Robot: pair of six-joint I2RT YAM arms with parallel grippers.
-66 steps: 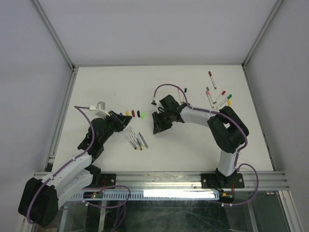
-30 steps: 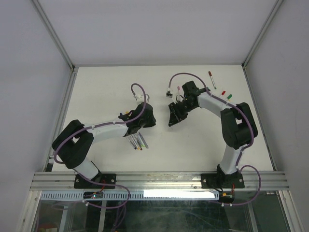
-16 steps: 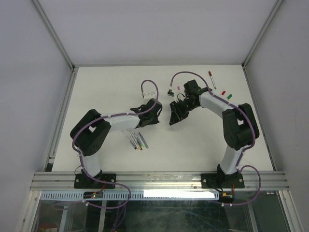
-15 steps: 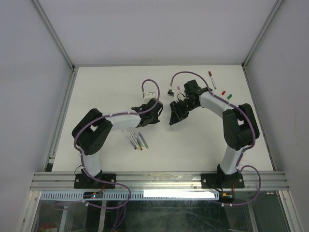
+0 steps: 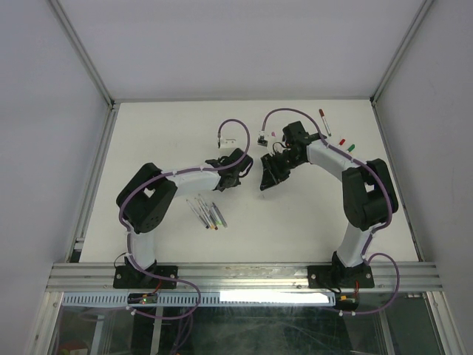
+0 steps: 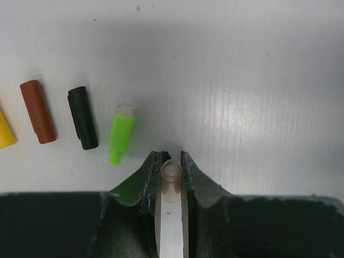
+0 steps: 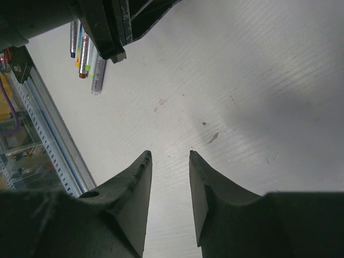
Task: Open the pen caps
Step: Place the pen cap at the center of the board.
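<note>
In the left wrist view my left gripper is shut on a pale pink pen cap held at its fingertips just above the table. Left of it lies a row of loose caps: green, black, dark red and yellow. In the top view the left gripper hides that row. My right gripper is open and empty, low over bare table, just right of the left one in the top view.
Several uncapped pen barrels lie near the left arm and also show in the right wrist view. Capped pens lie at the back right: one with a red tip, a red end and a green end. The rail marks the near edge.
The left arm has swung right from the left side to the table's middle, over the cap row. The right gripper rose and moved right, then held still.
</note>
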